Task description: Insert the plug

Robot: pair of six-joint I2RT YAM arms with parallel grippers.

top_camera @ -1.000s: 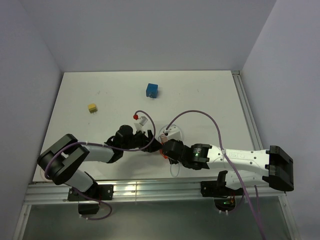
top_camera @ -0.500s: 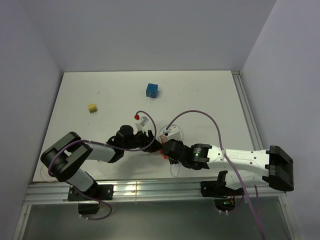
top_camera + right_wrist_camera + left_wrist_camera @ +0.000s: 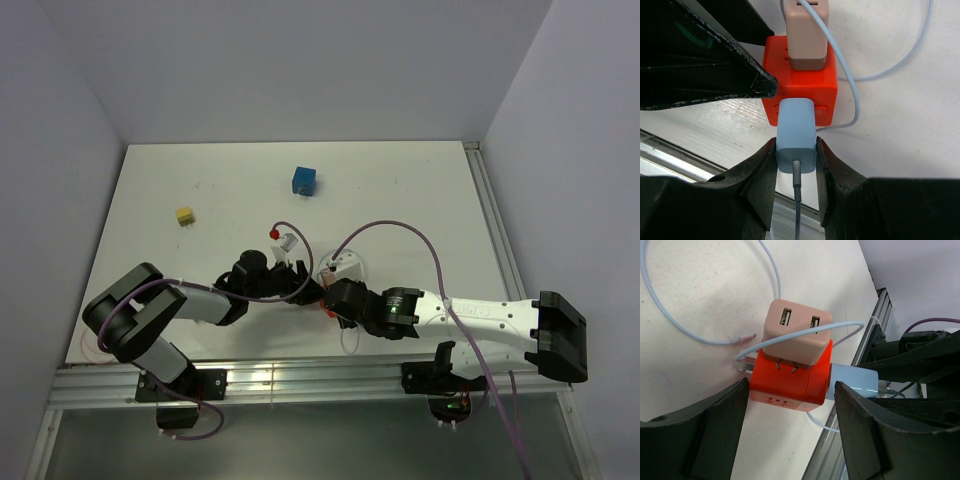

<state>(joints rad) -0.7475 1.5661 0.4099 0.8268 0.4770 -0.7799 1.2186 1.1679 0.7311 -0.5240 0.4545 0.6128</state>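
Observation:
An orange power cube [image 3: 790, 385] lies on the white table with a pink USB charger [image 3: 797, 337] plugged into its top. My left gripper [image 3: 791, 386] straddles the cube, its fingertips open on two opposite sides. My right gripper [image 3: 796, 150] is shut on a light blue plug [image 3: 796, 135] with a grey cable. The plug's front end sits against the cube's [image 3: 800, 75] near side face and no prongs show. The plug also shows in the left wrist view [image 3: 852, 385], at the cube's right side. In the top view both grippers meet at the cube [image 3: 322, 306] near the table's front edge.
A pale blue cable [image 3: 700, 335] loops around the cube on the table. A blue block [image 3: 304, 181] and a yellow block [image 3: 184, 215] lie farther back. A white adapter [image 3: 345, 265] sits just behind the grippers. The metal rail [image 3: 300, 380] runs along the front edge.
The left arm's elbow has shifted slightly. Both grippers and the cube stay where they were.

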